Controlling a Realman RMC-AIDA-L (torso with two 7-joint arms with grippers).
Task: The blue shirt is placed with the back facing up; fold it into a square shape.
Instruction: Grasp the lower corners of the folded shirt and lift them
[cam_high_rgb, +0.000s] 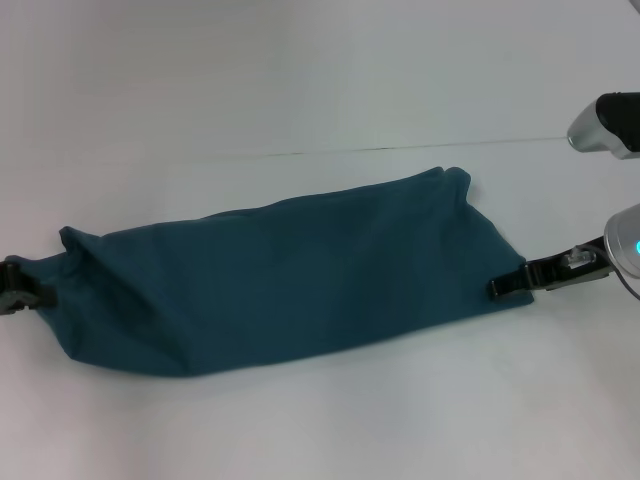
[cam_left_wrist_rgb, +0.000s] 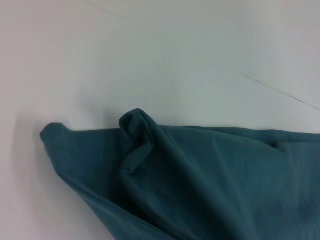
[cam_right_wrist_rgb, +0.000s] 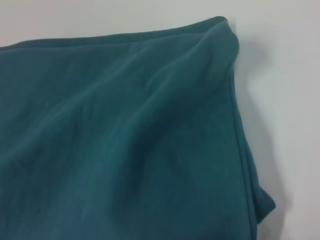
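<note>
The blue shirt (cam_high_rgb: 280, 280) lies on the white table as a long band, folded lengthwise and running from left to right with its plain side up. My left gripper (cam_high_rgb: 28, 287) is at the band's left end, right against the bunched fabric (cam_left_wrist_rgb: 135, 122). My right gripper (cam_high_rgb: 508, 284) reaches in from the right, its black fingers (cam_high_rgb: 520, 279) open at the hem at the band's right end (cam_right_wrist_rgb: 235, 125). Neither wrist view shows its own fingers, only teal cloth and table.
The white table (cam_high_rgb: 300, 90) surrounds the shirt on all sides. A thin seam line (cam_high_rgb: 400, 147) crosses the table behind the shirt. Part of the right arm's silver housing (cam_high_rgb: 610, 125) hangs at the far right.
</note>
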